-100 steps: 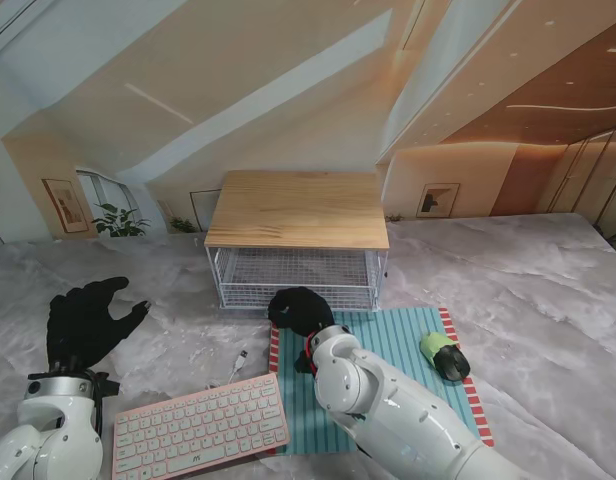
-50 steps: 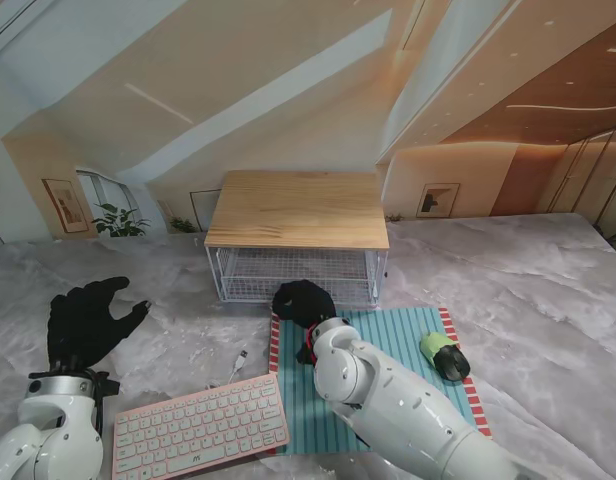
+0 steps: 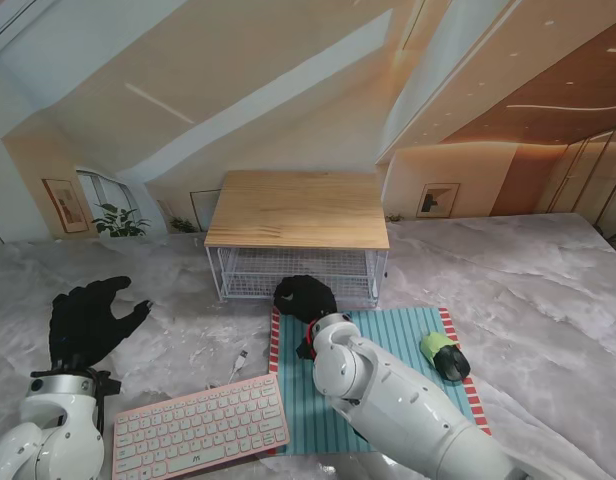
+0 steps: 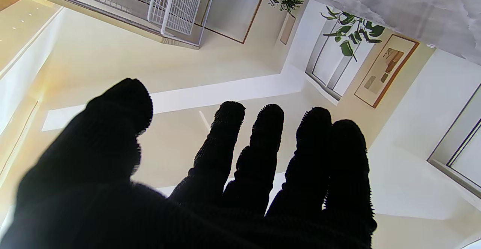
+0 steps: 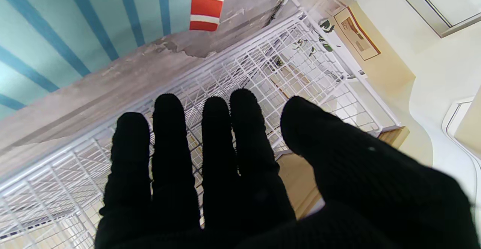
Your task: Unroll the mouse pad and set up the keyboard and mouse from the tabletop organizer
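The striped teal mouse pad [image 3: 398, 345] lies unrolled in front of the organizer [image 3: 298, 235], a white wire drawer under a wooden top. A green and black mouse [image 3: 444, 357] rests on the pad's right part. The pink keyboard [image 3: 200, 426] lies nearer to me, its right end overlapping the pad's left edge. My right hand [image 3: 305, 298] is open with flat fingers at the wire drawer [image 5: 263, 76], holding nothing. My left hand [image 3: 88, 322] hovers open at the left, away from everything.
A white cable end [image 3: 238, 362] lies on the grey marble table [image 3: 548, 290] just beyond the keyboard. The wire drawer looks pushed in under the wooden top. Bare table lies to the right of the pad.
My right hand has moved away from me toward the organizer, and the wire drawer has slid back under the top. The left hand has barely shifted.
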Robot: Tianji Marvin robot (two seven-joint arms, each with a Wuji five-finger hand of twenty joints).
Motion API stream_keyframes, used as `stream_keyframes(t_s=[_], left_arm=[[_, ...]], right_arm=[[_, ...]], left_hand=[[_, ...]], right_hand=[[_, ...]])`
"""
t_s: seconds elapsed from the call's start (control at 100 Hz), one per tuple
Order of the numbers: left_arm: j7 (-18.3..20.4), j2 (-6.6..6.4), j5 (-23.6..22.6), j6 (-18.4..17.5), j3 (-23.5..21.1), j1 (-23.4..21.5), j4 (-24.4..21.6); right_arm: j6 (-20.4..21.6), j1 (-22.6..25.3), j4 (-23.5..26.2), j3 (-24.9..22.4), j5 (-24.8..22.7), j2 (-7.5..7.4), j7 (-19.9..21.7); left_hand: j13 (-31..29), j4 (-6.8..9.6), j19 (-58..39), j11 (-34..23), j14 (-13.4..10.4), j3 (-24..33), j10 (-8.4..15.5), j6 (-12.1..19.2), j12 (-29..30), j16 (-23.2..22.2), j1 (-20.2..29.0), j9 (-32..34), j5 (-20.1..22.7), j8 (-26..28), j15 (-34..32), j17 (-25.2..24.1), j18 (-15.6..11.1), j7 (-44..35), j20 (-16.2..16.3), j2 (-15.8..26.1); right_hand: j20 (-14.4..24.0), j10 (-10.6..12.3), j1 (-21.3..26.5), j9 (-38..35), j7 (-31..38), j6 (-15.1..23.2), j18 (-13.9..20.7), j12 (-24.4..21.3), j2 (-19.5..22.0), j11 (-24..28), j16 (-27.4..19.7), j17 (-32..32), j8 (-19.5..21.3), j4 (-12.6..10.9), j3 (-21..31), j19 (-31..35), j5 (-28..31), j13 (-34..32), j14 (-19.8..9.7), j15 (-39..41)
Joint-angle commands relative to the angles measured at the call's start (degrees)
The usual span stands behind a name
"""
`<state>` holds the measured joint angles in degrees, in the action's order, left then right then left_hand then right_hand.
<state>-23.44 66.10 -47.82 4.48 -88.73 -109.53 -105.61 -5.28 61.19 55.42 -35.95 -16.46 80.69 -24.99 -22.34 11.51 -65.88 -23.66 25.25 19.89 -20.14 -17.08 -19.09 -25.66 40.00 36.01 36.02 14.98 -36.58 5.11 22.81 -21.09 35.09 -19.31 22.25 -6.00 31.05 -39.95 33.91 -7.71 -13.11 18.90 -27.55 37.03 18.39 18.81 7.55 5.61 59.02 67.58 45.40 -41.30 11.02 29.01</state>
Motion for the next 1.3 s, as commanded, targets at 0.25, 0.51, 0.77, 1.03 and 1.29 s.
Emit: stream_keyframes(t_s=[0.25,0.51,0.77,1.03,1.29], left_arm=[[1.02,0.03,-0.05,0.04,0.29,0.01,-0.07],[1.12,0.02,0.05,-0.03,0.41,0.07,-0.08],[0.92,0.07,0.22,-0.23,0.45,-0.02,-0.15],[1.04,0.1,0.78,-0.83,0.7,0.2,-0.21],[1.18,0.2,1.93,-1.63,1.39,0.04,-0.53]], right_arm=[[-1.35,-0.44,0.31,0.03,0.02,0.12,0.74],[-2.48,-0.89,0.2,-0.03,-0.01,-0.12,1.73],[-1.73,0.92,2.34,-1.27,0.29,-0.73,1.22],[-0.62,6.34,9.35,-4.49,0.42,-2.63,0.49],[1.09,14.9,21.09,-10.28,-1.76,-5.57,-0.88]], left_hand=[[1.57,1.59,0.35,0.34,-0.19,-1.08,0.68,-0.4,0.64,0.63,-0.96,-1.5,-0.16,-0.58,-0.05,-0.99,-2.0,0.83,-0.39,1.12],[1.57,1.57,0.35,0.37,-0.2,-1.11,0.86,-0.37,0.65,0.64,-0.95,-1.54,-0.11,-0.59,-0.02,-0.99,-2.0,0.83,-0.39,1.11],[1.52,1.59,0.35,0.34,-0.13,-1.1,0.71,-0.37,0.64,0.63,-0.93,-1.44,-0.09,-0.59,-0.04,-0.99,-2.0,0.83,-0.39,1.04],[1.4,1.57,0.35,0.35,-0.21,-1.09,0.63,-0.35,0.65,0.61,-0.97,-1.33,-0.03,-0.6,-0.07,-0.99,-2.0,0.84,-0.39,1.11],[1.27,1.58,0.35,0.43,-0.19,-1.03,0.57,-0.3,0.7,0.63,-0.89,-1.22,0.06,-0.63,-0.01,-0.99,-2.0,0.89,-0.39,1.1]], right_hand=[[-0.63,0.17,1.65,4.66,0.49,0.31,1.86,1.2,2.34,0.52,0.86,-1.59,0.44,-0.9,-0.25,-0.5,-2.5,4.33,-1.67,0.84],[-0.66,0.58,1.7,5.87,0.52,0.39,2.45,1.25,2.84,0.7,0.94,-2.48,0.21,-1.22,-0.44,-0.84,-3.45,5.41,-2.2,0.8],[-0.07,0.66,1.53,5.25,2.56,1.36,1.19,1.26,2.3,1.05,1.1,-0.76,0.65,-0.73,-0.65,0.43,-3.8,3.93,-2.5,1.33],[0.59,0.43,0.9,2.9,3.81,2.03,-0.52,0.81,1.87,0.34,0.88,1.67,0.23,-0.34,-0.86,2.05,-3.11,1.34,-1.85,1.29],[1.4,1.25,0.19,0.99,4.49,3.36,-1.23,0.34,1.79,-0.72,0.72,1.92,0.43,-0.18,-1.43,3.62,-2.8,-0.09,-2.31,1.24]])
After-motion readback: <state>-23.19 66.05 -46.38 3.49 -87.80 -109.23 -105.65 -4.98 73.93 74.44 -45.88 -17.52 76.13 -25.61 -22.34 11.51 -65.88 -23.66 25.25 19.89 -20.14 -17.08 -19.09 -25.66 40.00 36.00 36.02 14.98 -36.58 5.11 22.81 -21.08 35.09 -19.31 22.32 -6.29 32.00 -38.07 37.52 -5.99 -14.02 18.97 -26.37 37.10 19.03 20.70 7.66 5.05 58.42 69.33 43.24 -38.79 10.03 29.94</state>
